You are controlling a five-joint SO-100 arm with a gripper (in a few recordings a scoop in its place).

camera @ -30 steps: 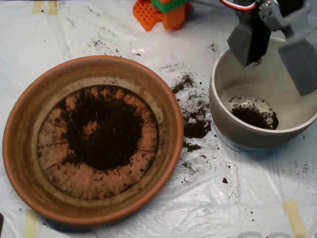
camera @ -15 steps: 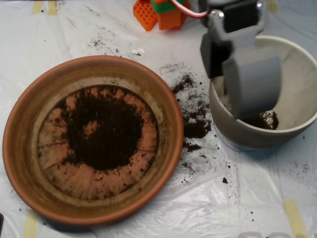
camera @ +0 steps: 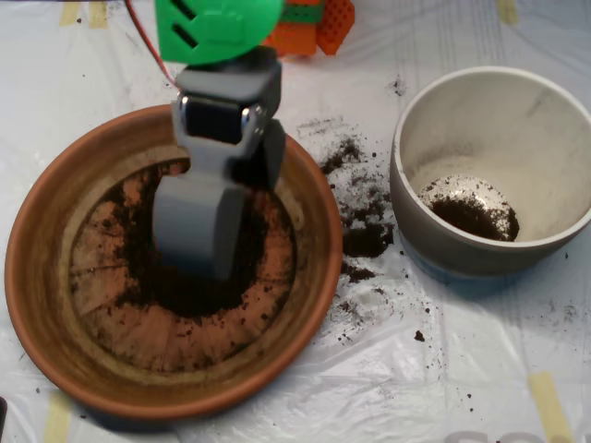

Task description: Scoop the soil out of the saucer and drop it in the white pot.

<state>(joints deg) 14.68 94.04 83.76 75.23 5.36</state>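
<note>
Pincer shifted from white pot to saucer, above soil; opening could not be told. Spilled crumbs between both, on table.

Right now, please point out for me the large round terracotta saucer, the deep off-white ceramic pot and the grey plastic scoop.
Terracotta saucer [camera: 37, 305]: overhead view, on its bare left rim.
Off-white ceramic pot [camera: 540, 148]: overhead view, on its inner right wall.
Grey plastic scoop [camera: 199, 221]: overhead view, on the shell's curved back, above the saucer's soil.
</note>
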